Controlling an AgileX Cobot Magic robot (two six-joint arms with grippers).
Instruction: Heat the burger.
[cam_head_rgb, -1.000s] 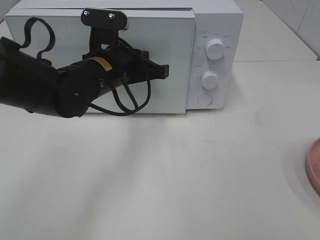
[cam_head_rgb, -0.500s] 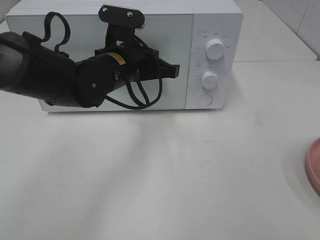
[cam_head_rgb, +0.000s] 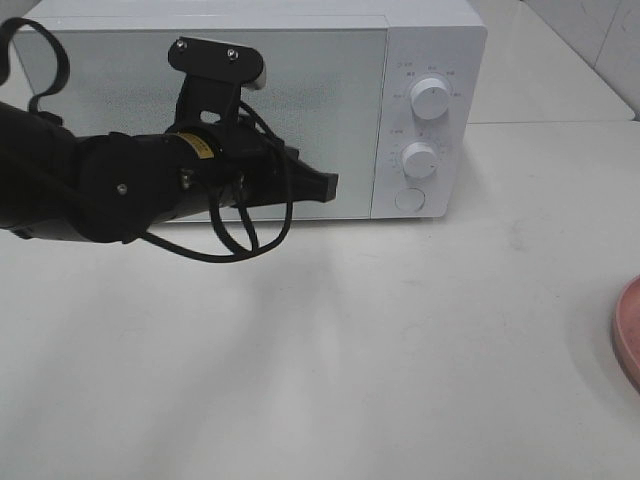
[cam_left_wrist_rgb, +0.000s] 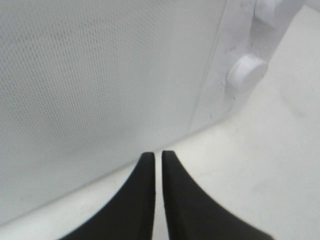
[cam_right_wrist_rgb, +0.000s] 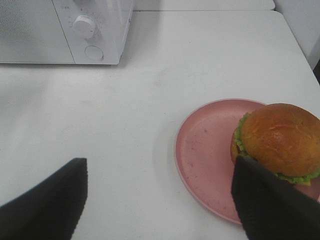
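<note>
The burger (cam_right_wrist_rgb: 277, 140), glossy brown bun over green lettuce, sits on a round pink plate (cam_right_wrist_rgb: 205, 145) in the right wrist view. My right gripper (cam_right_wrist_rgb: 160, 200) hangs open above the table just short of the plate, and one finger (cam_right_wrist_rgb: 270, 200) overlaps the burger's near edge. The white microwave (cam_head_rgb: 430, 60) stands at the back with its door (cam_head_rgb: 330, 90) closed. My left gripper (cam_head_rgb: 325, 185) points at the lower part of the door. Its fingers (cam_left_wrist_rgb: 175, 190) are nearly together, a thin gap between them, with nothing held.
Two white knobs (cam_head_rgb: 431, 98) (cam_head_rgb: 420, 158) and a round button (cam_head_rgb: 410, 199) are on the microwave's right panel. Only the plate's rim (cam_head_rgb: 630, 335) shows at the right edge of the exterior view. The white tabletop (cam_head_rgb: 400, 350) spreads in front.
A second ago the microwave door stood slightly ajar. The left arm pressed it shut, then drew back left and lower. The right gripper has not moved.
</note>
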